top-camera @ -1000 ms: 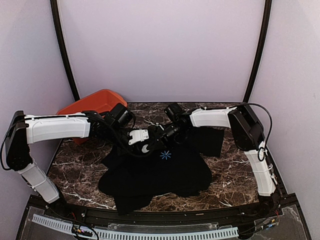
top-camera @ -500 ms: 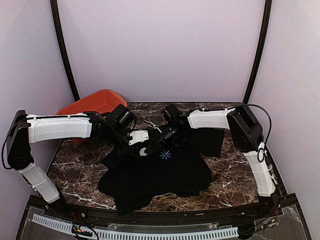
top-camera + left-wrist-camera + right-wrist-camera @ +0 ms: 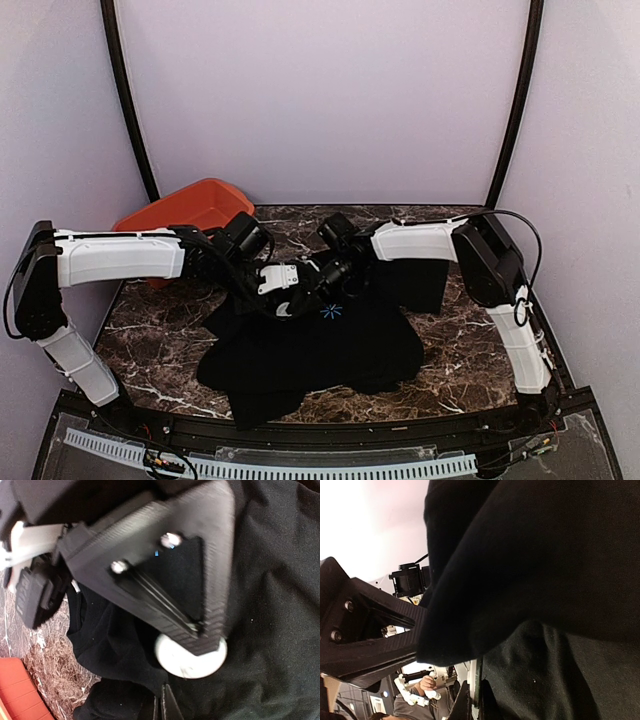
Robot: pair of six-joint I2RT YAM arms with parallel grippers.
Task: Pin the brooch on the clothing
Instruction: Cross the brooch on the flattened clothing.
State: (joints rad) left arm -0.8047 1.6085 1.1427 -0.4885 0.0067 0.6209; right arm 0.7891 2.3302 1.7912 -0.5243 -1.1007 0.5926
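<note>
The clothing [image 3: 320, 350] is a black T-shirt spread on the marble table, with a light-blue starburst print [image 3: 331, 311]. Both grippers meet at its collar edge. My left gripper [image 3: 287, 298] is shut. In the left wrist view the brooch [image 3: 185, 662] is a pale round disc held in my right gripper, its top hidden under that gripper's finger. My right gripper [image 3: 318, 283] is shut on the pale disc.
An orange bin [image 3: 180, 212] stands at the back left of the marble table [image 3: 150, 330], behind my left arm. Its corner [image 3: 17, 690] shows in the left wrist view. A dark folded part of the shirt lies at the right [image 3: 425, 280].
My left gripper has closed its small gap and drifted slightly toward the near left, the pale disc staying at my right gripper's tip. The right gripper has shifted a little left.
</note>
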